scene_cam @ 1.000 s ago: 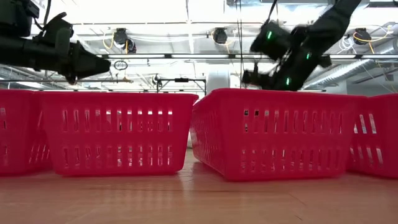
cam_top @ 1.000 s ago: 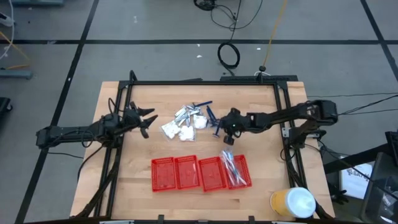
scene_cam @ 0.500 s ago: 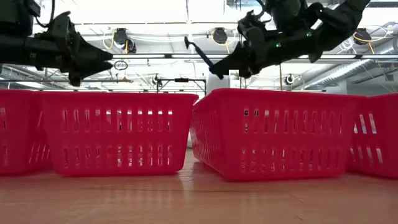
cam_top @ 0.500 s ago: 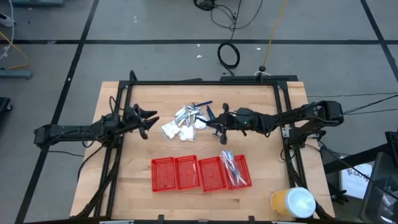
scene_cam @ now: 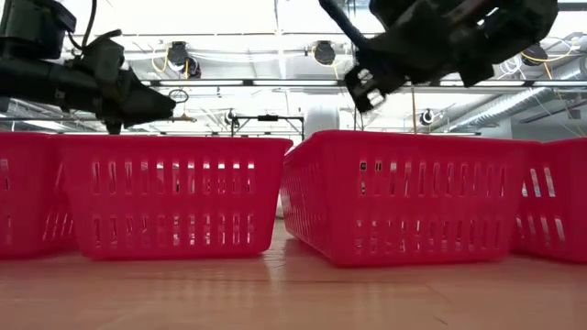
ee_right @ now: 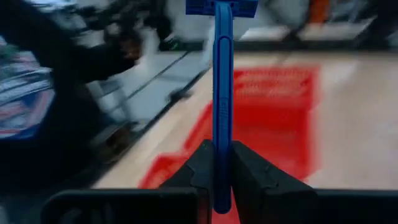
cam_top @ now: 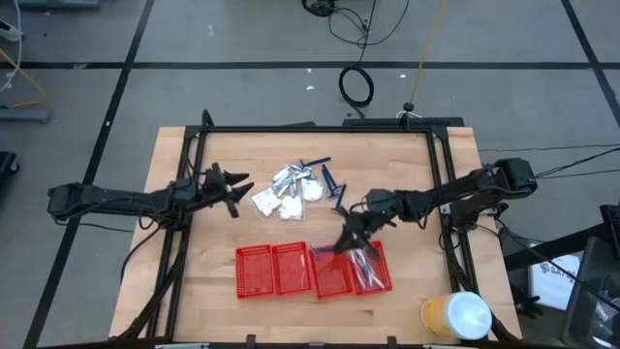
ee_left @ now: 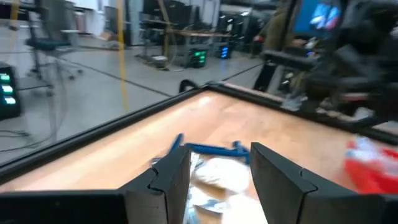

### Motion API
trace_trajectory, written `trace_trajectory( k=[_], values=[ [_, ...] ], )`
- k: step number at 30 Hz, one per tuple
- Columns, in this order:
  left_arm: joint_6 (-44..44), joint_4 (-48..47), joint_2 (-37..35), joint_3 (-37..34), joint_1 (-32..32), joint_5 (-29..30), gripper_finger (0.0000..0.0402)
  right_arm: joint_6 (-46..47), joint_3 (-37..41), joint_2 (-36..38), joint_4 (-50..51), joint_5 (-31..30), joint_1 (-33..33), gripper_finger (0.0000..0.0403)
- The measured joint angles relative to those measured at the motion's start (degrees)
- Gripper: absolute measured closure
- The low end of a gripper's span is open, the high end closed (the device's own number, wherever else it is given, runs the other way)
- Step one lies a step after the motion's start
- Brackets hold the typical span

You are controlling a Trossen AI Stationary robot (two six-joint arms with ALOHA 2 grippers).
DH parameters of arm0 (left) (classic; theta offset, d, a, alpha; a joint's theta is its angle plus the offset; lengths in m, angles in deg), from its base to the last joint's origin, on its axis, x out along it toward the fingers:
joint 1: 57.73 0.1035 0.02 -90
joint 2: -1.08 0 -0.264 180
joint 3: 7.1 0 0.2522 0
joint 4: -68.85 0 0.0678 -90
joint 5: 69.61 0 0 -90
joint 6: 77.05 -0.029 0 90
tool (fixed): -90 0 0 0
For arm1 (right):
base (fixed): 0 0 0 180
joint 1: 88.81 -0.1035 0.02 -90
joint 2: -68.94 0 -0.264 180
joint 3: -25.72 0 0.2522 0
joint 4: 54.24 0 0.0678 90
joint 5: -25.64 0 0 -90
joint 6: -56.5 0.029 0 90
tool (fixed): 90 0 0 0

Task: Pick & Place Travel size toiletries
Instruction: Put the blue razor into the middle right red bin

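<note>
High view: a pale wooden table [cam_top: 223, 262] stands on grey taped floor. No writing can be read. The right gripper [cam_top: 351, 236] is clamped on a dark blue thin-handled plastic stick [ee_right: 222, 106] above the red mesh baskets [cam_top: 312, 269], its handle running straight out from the fingers. The left gripper [cam_top: 235, 191] hangs parted beside the pile of white packets and foil sachets [cam_top: 289, 192].

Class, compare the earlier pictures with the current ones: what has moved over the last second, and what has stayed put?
The right gripper, shut on a blue razor, carried it from the pile toward the red baskets. The left gripper shifted slightly toward the pile, open and empty. The toiletries pile and baskets stayed put.
</note>
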Motion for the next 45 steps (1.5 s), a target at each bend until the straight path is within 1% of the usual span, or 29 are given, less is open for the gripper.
trace_trajectory(
  k=[5,8,12,15,19,22,27,29,34,38,42,45],
  values=[
    [0.0,1.9,1.8,0.0,0.9,0.6,0.0236,5.1,0.1,-0.3,4.5,-0.6,-4.3,0.0380],
    [0.7,1.9,2.2,0.0,1.2,0.6,0.0236,7.0,0.1,-1.1,7.5,-4.0,-6.5,0.0380],
    [2.1,1.8,2.4,0.0,1.2,0.6,0.0236,9.0,0.1,-2.4,8.1,-7.9,-8.7,0.0379],
    [3.6,1.8,2.4,0.0,1.1,0.6,0.0236,9.4,0.1,-3.1,8.3,-11.9,-10.0,0.0379],
    [4.5,1.8,2.4,0.0,1.1,0.5,0.0236,10.2,0.1,-3.2,8.0,-15.1,-11.1,0.0376],
    [4.5,1.7,2.4,0.0,1.1,0.5,0.0236,11.5,0.1,-3.2,8.0,-15.5,-11.5,0.0356],
    [4.6,1.7,2.4,0.0,1.1,0.5,0.0236,11.6,0.1,-3.2,8.0,-15.5,-11.8,0.0302],
    [4.6,1.7,2.4,0.0,1.1,0.5,0.0236,11.6,0.1,-3.2,8.0,-16.8,-11.8,0.0281],
    [4.5,1.7,2.4,0.0,1.1,0.5,0.0236,8.3,0.1,-3.2,6.6,-18.5,-11.6,0.0242],
    [4.5,1.7,2.4,0.0,1.1,0.5,0.0236,6.4,0.1,-3.0,3.0,-18.4,-10.6,0.0227],
    [4.5,1.7,2.4,0.0,1.1,0.5,0.0236,6.4,0.1,-1.5,0.5,-19.0,-8.0,0.0228],
    [4.5,1.6,2.4,0.0,1.1,0.5,0.0236,6.6,0.0,0.6,2.8,-24.7,-5.2,0.0235]
  ],
)
